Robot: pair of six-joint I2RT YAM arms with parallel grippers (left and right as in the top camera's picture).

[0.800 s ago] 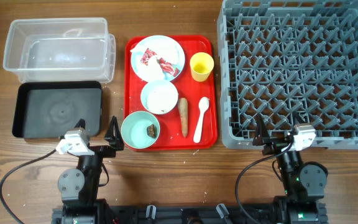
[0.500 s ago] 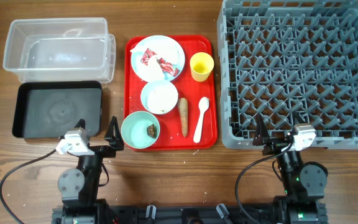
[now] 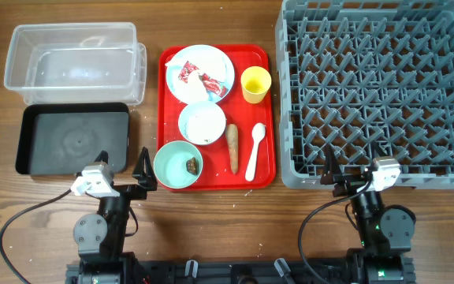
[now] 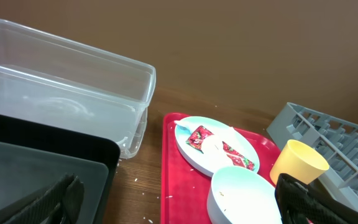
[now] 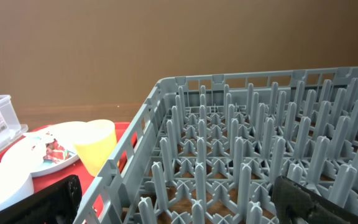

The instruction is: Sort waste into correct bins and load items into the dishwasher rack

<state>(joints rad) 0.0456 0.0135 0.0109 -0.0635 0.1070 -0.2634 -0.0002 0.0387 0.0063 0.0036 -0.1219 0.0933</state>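
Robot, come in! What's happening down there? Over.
Left gripper, right gripper open, empty. Wrapper on plate, on red tray; dishwasher rack holds nothing yet. Nothing blocking.

One clear plastic tub (image 3: 73, 61), one black rectangular tray (image 3: 73, 138), one red tray (image 3: 215, 162), one grey pegged crate (image 3: 377, 87), one pale blue plate (image 3: 203, 55), two pale blue bowls (image 3: 183, 122) (image 3: 168, 162), one yellow cup (image 3: 255, 84), one white spoon (image 3: 254, 150), one crumpled red-and-white wrapper (image 3: 205, 80), one orange-brown stick (image 3: 232, 147), one brown lump (image 3: 191, 164).
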